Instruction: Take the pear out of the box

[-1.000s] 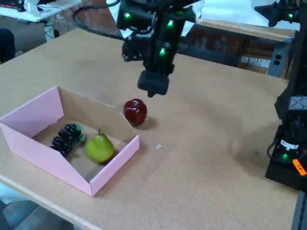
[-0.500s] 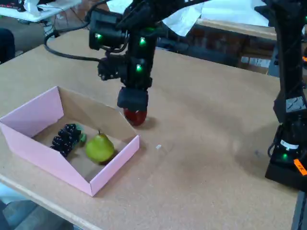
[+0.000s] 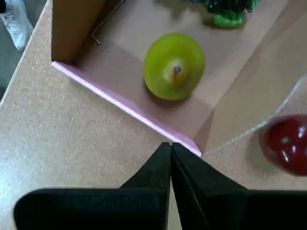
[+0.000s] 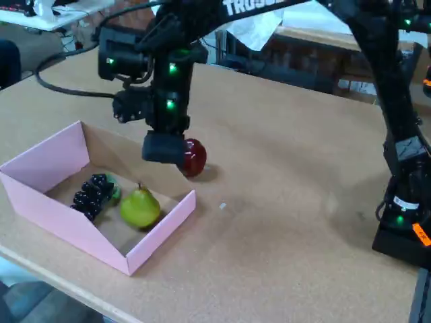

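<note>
My gripper (image 3: 171, 146) is pinched together, the two black fingers (image 3: 148, 175) meeting tip to tip with nothing between them. In the wrist view the tips sit right over the near pink wall of the box (image 3: 120, 103), at the corner where that wall meets the brown side wall. In the fixed view my gripper (image 4: 163, 148) hangs above the box's far right side, clear of the fruit.

Just ahead of my fingertips, past the pink wall, the pear (image 3: 174, 65) stands upright on the brown floor of the box, its dark stem pointing up at my camera. It is yellow-green and sits apart from my tips, untouched. In the fixed view the pear (image 4: 140, 207) rests near the right end of the box (image 4: 47, 165), below and a little in front of my gripper.

Further ahead, beyond the pear, the grape bunch (image 3: 229, 10) lies against the top edge of the wrist view, dark berries with a green bit beneath. The fixed view shows the grape bunch (image 4: 93, 195) just beside the pear, on its left.

Off to the right of my tips, outside the box wall, the apple (image 3: 287, 143) sits on the table (image 3: 57, 143), dark red and glossy. In the fixed view the apple (image 4: 195, 158) is partly hidden behind my gripper, on the table (image 4: 296, 215) close to the box's far corner.
</note>
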Tool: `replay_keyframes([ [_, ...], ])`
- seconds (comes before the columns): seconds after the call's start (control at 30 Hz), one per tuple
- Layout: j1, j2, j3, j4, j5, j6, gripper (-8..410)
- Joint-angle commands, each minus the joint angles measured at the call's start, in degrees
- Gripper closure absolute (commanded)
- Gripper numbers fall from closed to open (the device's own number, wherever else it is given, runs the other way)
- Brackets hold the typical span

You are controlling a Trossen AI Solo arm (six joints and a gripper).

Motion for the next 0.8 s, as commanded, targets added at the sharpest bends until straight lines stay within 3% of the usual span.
replay_keyframes([
  [0.0,0.0,2.4,2.9,-0.2,0.4,-1.4,402],
  [0.77,0.1,5.0,4.7,6.6,2.2,-7.0,402],
])
